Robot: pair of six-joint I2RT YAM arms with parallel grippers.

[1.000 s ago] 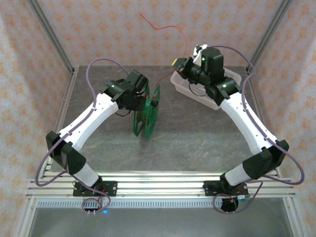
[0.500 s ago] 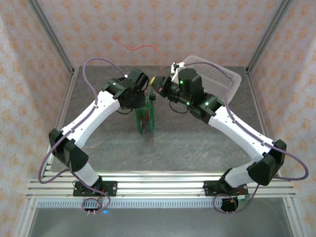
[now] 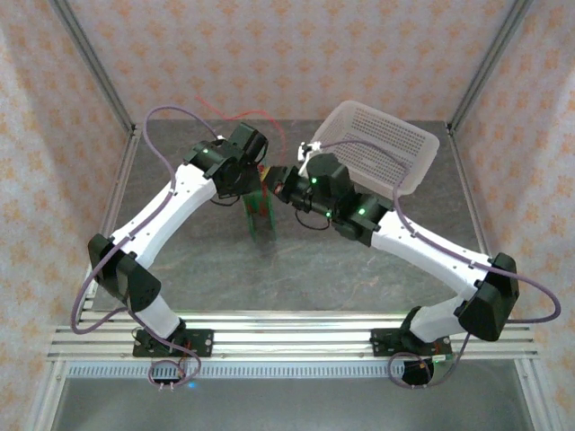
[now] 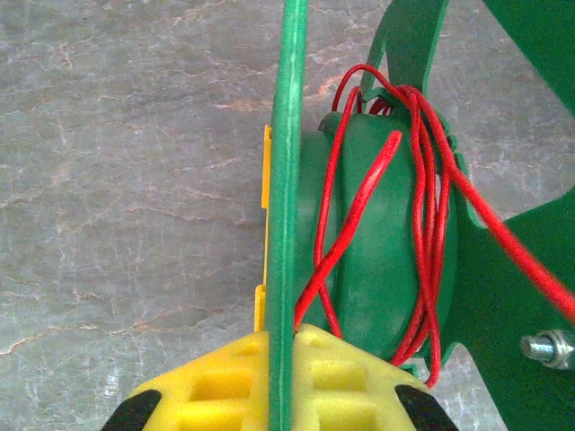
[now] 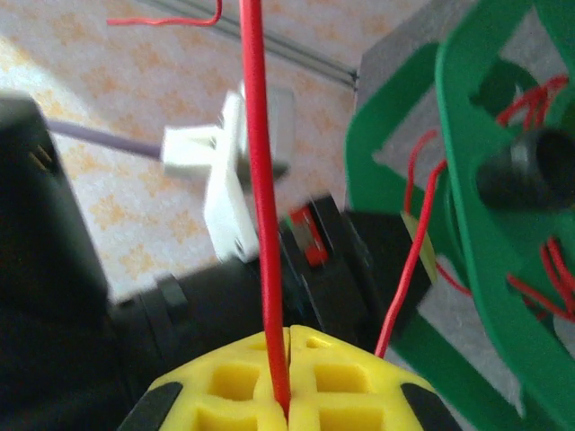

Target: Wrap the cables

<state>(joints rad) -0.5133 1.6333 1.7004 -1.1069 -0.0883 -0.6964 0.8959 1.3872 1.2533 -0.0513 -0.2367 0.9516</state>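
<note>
The left gripper [image 4: 286, 382] is clenched on the thin flange [image 4: 289, 135] of the green spool [image 3: 259, 205]. The spool stands on edge on the table [image 3: 296, 260], a little toward 11 o'clock of its centre. The right gripper [image 5: 287, 382] is pinched shut on the red wire [image 5: 259, 180], just at 2 o'clock of the spool in the overhead view. A few turns of wire lie round the hub [image 4: 382, 260], slack and crossing one another. Beyond the right pincer the strand runs on, and its free tail arcs toward 12 o'clock near the back wall. The basket [image 3: 386, 144] lies at 1 o'clock, apart from the work. Much wire looks unwound, so the job seems only partly done. The slack is the main danger: if the right arm circles without tension, the loose turns could spring off the hub or ride over the flange. Too hard a pull could tip the spool or drag it out of the left gripper's edge-on hold. So thin a wire may also slide through the right pads. The wrists sit close together, so a wide orbit risks a knock, and the swinging tail could snag on either arm.
</note>
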